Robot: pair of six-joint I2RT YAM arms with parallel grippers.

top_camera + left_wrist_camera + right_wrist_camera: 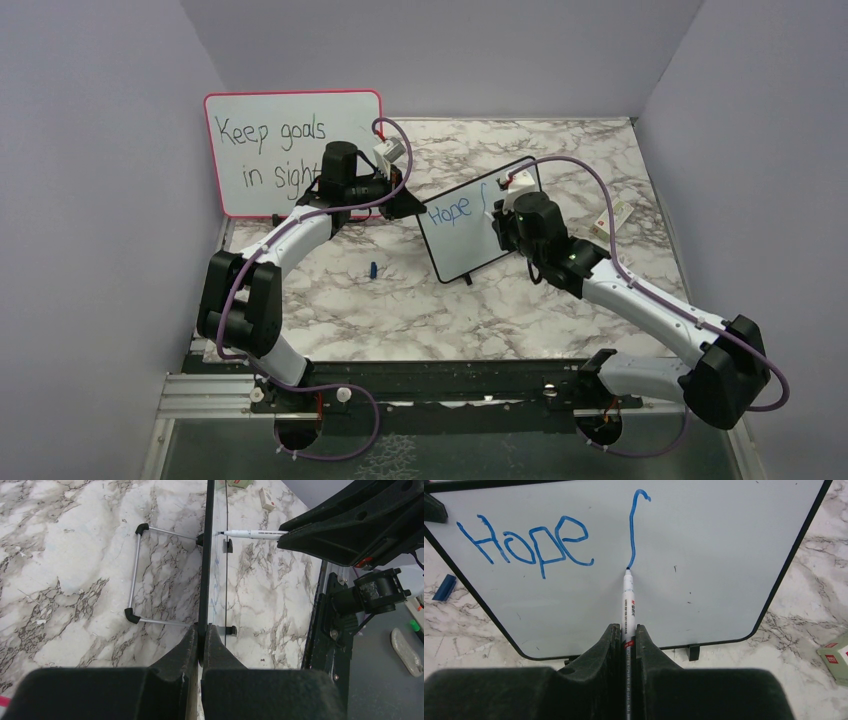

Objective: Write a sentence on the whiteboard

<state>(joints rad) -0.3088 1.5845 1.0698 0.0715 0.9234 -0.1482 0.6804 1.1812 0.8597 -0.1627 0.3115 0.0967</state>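
Observation:
The whiteboard (462, 245) stands tilted at mid-table; its white face fills the right wrist view (714, 555). The sentence (529, 540) reads "Hope" in blue, followed by one tall curved stroke. My left gripper (202, 640) is shut on the board's black frame (205, 555), seen edge-on. In the top view it sits at the board's upper left corner (405, 200). My right gripper (626, 630) is shut on a white marker (628, 600). The marker's tip touches the board at the foot of the curved stroke. From the left wrist, the marker (252, 533) meets the board side-on.
A larger pink-framed board (290, 150) with black handwriting leans at the back left. A blue cap (372, 269) lies on the marble left of the small board. A small white box (612, 215) lies to the right. The board's wire stand (135, 575) juts out behind it.

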